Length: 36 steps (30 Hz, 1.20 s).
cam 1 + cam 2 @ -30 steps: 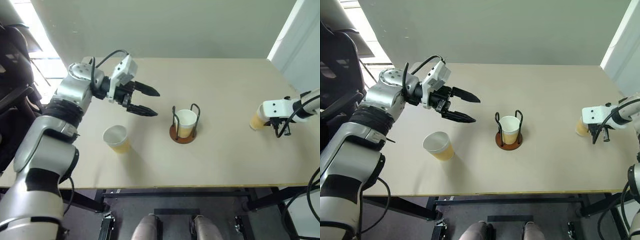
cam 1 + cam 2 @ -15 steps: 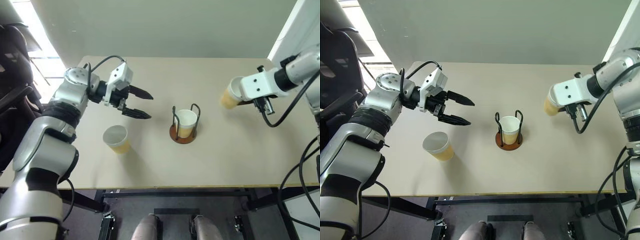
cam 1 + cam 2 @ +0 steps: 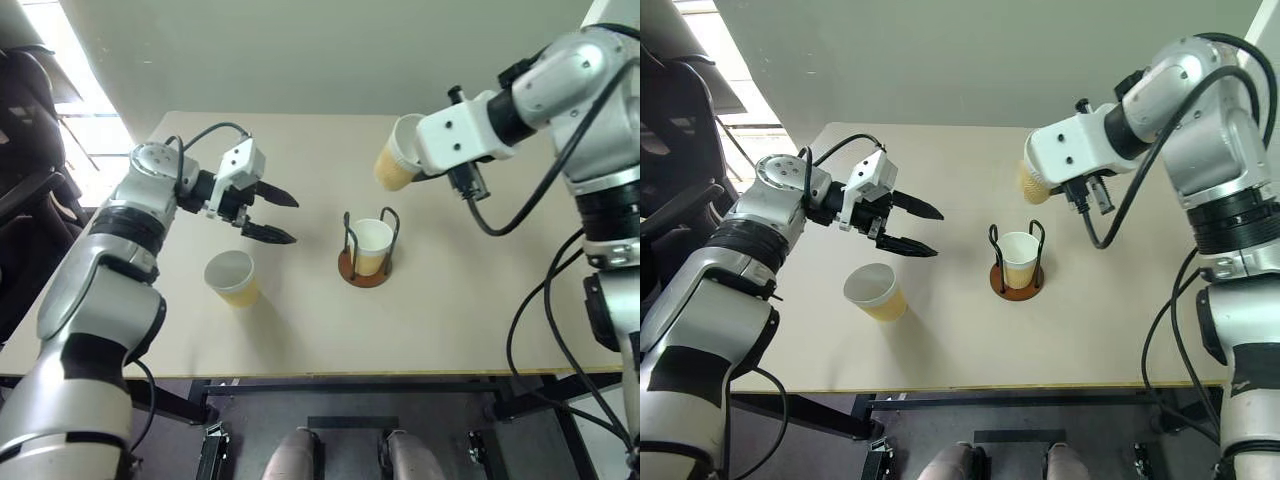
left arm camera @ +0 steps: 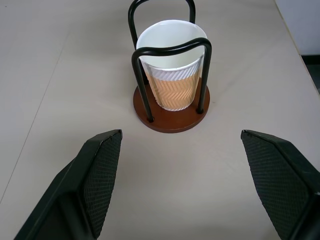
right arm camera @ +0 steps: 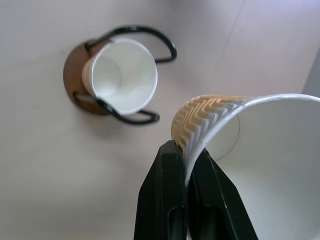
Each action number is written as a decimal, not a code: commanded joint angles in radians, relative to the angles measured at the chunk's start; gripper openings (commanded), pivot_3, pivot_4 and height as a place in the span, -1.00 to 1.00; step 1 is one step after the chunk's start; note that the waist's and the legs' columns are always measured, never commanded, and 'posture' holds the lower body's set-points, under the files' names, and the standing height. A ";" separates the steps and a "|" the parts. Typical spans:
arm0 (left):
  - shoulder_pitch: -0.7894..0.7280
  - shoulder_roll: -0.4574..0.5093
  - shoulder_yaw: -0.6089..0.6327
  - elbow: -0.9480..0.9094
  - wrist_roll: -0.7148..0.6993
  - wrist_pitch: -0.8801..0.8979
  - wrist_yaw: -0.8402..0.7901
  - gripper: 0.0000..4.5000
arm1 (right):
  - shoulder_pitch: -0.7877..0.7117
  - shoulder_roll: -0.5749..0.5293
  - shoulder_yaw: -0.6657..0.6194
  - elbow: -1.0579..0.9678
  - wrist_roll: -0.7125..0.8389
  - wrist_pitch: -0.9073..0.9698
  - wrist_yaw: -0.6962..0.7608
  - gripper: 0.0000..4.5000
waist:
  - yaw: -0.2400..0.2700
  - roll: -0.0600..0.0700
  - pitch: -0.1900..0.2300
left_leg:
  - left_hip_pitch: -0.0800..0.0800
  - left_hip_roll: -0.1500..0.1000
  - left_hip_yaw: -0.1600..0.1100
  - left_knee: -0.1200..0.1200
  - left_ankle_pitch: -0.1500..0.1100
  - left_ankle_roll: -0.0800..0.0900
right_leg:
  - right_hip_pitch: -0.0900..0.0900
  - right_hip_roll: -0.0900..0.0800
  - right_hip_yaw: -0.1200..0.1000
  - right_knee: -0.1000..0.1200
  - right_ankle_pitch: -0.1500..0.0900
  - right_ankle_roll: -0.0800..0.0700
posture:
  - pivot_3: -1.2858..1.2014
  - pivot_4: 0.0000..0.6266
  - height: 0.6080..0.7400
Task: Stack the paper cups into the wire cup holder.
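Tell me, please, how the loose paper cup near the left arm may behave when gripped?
The loose paper cup looks thin-walled and empty, so it is probably light and may crush. Standing free on the table, it might tip if nudged.

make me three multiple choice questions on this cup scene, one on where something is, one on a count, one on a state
1. Where is the cup that stands alone on the table?
A. Inside the holder
B. Between the left gripper and the table's near edge
C. At the far right corner

2. How many paper cups are there?
A. Two
B. Three
C. Four

3. What is the right gripper doing?
A. Hanging open
B. Pinching a cup's wall
C. Pressing on the holder's base

Answers:
1 B: the loose cup stands just on the near side of the left gripper, which is open.
2 B: one in the wire cup holder, one loose, one carried cup.
3 B: in the right wrist view the right gripper is shut on the carried cup's wall, up off the table, back and to the right of the holder.
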<state>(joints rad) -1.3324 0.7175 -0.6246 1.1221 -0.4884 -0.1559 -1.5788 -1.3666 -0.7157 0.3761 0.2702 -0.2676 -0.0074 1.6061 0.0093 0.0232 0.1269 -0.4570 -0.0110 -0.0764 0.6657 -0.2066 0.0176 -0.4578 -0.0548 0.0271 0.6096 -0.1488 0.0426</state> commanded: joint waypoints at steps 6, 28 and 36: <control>-0.028 -0.002 0.056 0.000 0.010 -0.016 -0.036 0.82 | 0.082 -0.026 0.061 -0.137 0.060 0.037 0.008 -0.98 | 0.000 0.000 0.000 | -0.001 0.000 0.001 0.000 0.001 -0.001 | -0.001 0.000 0.000 0.000 -0.001 0.000 | 0.03 -0.52 1.00; -0.013 0.012 0.044 -0.023 0.000 -0.001 -0.036 0.82 | 0.154 0.025 0.112 -0.155 0.024 -0.019 -0.023 -0.98 | -0.002 0.000 0.000 | 0.000 0.003 0.001 0.001 0.001 -0.002 | -0.001 0.002 0.001 0.001 0.000 -0.001 | 0.03 -0.52 1.00; -0.011 0.013 0.044 -0.025 0.001 0.004 -0.036 0.82 | 0.145 0.049 0.114 -0.120 -0.006 -0.076 -0.045 -0.98 | -0.002 0.000 0.000 | 0.000 0.003 0.001 0.001 0.001 -0.002 | -0.001 0.002 0.000 0.002 0.000 -0.001 | 0.03 -0.52 1.00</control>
<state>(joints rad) -1.3317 0.7187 -0.5993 1.1173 -0.4742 -0.1511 -1.5790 -1.1970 -0.6693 0.4951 0.1544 -0.2679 -0.0648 1.5746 0.0070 0.0230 0.1267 -0.4569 -0.0077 -0.0756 0.6666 -0.2055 0.0159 -0.4586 -0.0527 0.0274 0.6111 -0.1490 0.0418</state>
